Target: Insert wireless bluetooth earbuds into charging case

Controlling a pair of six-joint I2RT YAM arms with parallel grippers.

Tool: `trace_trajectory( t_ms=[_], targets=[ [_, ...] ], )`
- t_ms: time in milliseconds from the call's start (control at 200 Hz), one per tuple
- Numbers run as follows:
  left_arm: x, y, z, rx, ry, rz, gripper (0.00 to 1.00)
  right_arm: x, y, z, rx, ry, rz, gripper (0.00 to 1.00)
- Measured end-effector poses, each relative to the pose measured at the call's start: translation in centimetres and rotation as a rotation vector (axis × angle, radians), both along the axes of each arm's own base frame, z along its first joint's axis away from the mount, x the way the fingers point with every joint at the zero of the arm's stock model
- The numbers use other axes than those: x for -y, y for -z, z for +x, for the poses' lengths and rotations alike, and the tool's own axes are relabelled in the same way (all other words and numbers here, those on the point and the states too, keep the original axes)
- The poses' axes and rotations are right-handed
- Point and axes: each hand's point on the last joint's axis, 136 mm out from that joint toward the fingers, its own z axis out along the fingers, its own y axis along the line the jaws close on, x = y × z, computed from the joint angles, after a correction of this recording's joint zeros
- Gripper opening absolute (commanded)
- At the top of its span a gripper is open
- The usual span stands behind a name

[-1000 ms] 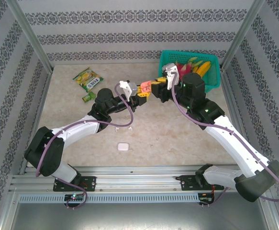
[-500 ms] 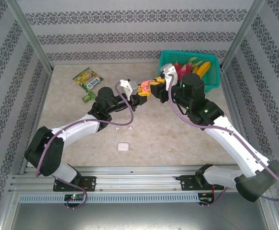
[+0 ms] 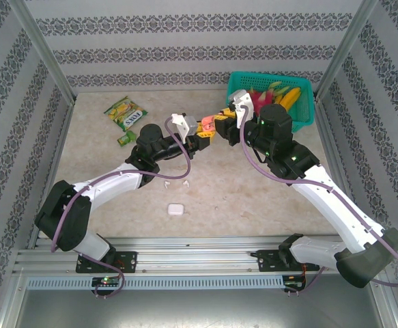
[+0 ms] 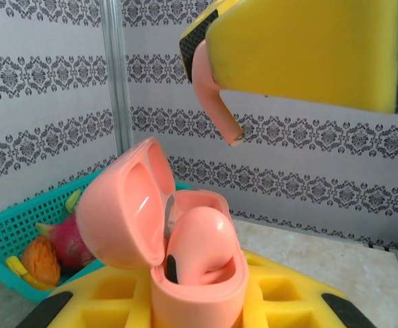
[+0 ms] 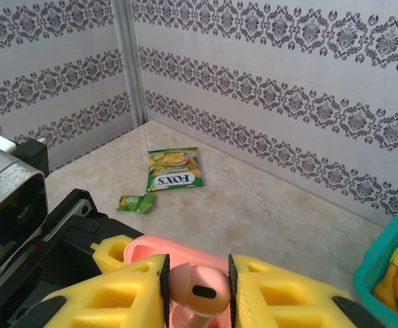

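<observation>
1 coral-pink earbud [image 4: 216,96] is pinched stem-down between the right gripper's [image 5: 197,283] yellow pads, just above the open pink charging case [image 4: 185,266]. the left gripper [image 4: 199,304] clamps that case upright, lid tipped back, above the table. insertion is the step in hand. next the stem likely needs lining up with its well, then a straight descent. the bud looks glossy and tiny, pale at the tip.

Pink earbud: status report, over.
Left end effector shut on open pink case. Right end effector shut on pink earbud, above case, not seated. Nothing between them.
</observation>
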Motion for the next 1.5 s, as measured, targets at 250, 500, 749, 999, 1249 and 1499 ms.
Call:
trace_trajectory(
  t_ms=[250,500,749,999,1249,1499],
  targets=[
    [0.0,0.0,0.0,0.0,0.0,0.0,0.0,-0.1,1.1,0.1,-0.019,0.001,-0.012,0.29],
    [0.0,0.0,0.0,0.0,0.0,0.0,0.0,-0.3,2.0,0.5,-0.036,0.001,-0.022,0.29],
    [0.0,0.0,0.0,0.0,0.0,0.0,0.0,-0.4,2.4,0.7,-0.047,0.002,-0.026,0.29],
    [0.1,0.0,-0.1,-0.001,0.002,0.001,0.0,-0.3,2.6,0.9,-0.045,0.008,-0.025,0.29],
    [0.2,0.1,-0.1,-0.004,0.005,0.002,0.0,-0.2,2.7,1.0,-0.036,0.018,-0.038,0.28],
    [0.1,0.2,-0.1,-0.007,0.001,0.004,0.0,-0.3,3.0,1.1,-0.002,0.031,-0.091,0.28]
  ],
)
